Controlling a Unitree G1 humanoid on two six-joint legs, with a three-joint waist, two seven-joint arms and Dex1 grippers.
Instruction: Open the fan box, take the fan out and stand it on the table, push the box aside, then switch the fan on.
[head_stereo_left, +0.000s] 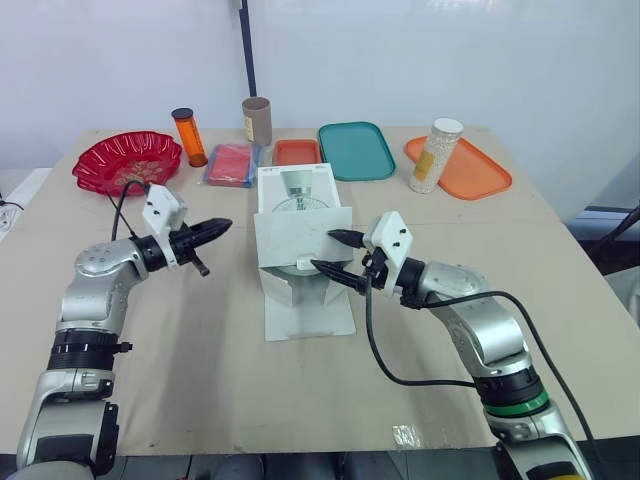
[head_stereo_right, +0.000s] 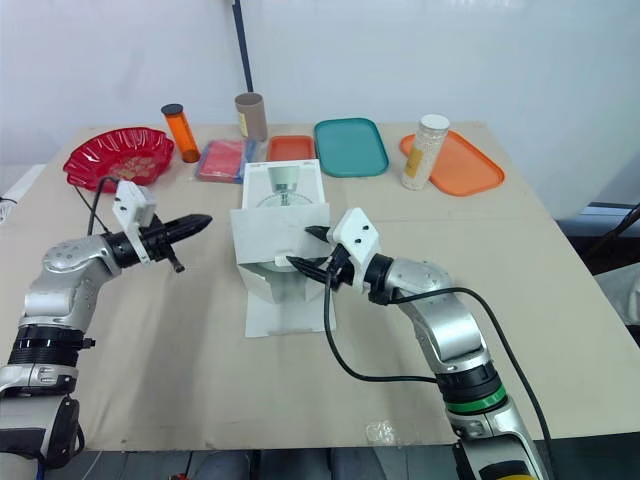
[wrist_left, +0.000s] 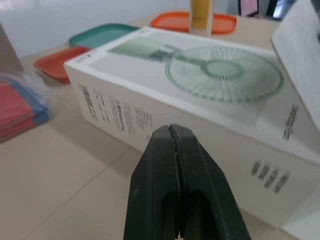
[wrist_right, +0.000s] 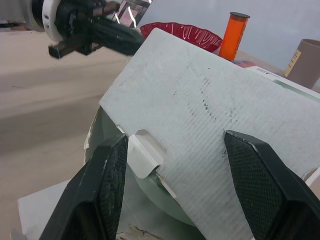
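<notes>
Opening is under way: the box (head_stereo_left: 295, 190) lies mid-desk (head_stereo_left: 200, 360) with its end flap (head_stereo_left: 300, 238) raised, the right gripper (head_stereo_left: 325, 250) has its fingers partly open at the flap, the left gripper (head_stereo_left: 220, 230) is pinched shut alongside, and next the flap needs folding back to reach the fan.

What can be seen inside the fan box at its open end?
Under the raised flap of the fan box, a curved pale-green edge of the fan shows. The rest of the fan is covered by the flap and the box walls.
</notes>
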